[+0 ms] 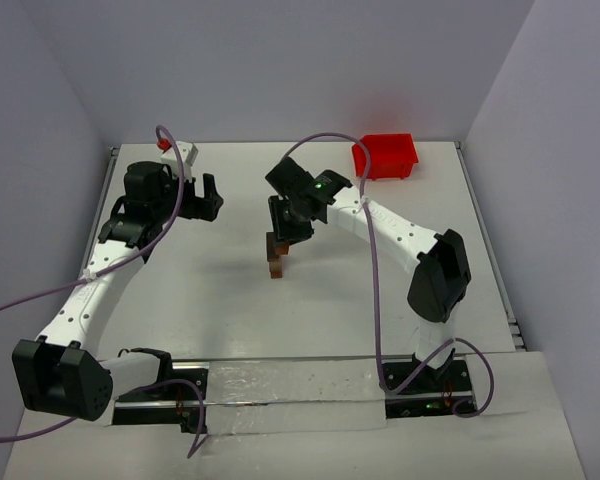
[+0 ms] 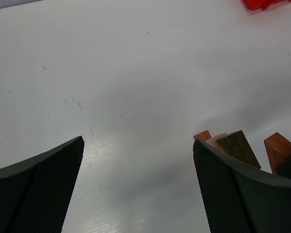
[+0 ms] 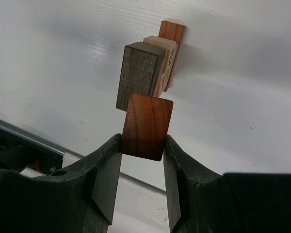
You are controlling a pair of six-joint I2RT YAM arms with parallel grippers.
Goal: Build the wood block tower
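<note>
Close by the tower point(image 3: 150, 63), the right gripper point(image 3: 142, 145) is clamped on a reddish wood block point(image 3: 146, 121), while the left gripper point(image 2: 138, 150) hangs with jaws wide apart.

No text, number or label can be read on the wood blocks point(image 3: 140, 73) or anywhere else

I see the tower point(image 1: 276, 264) at the centre of the table point(image 1: 210, 300), and my right gripper point(image 1: 283, 238) just above it with a block point(image 3: 146, 127) between its fingers. My left gripper point(image 1: 204, 198) sits to the far left of the tower, and the bin point(image 1: 385, 157) to the far right.
</note>
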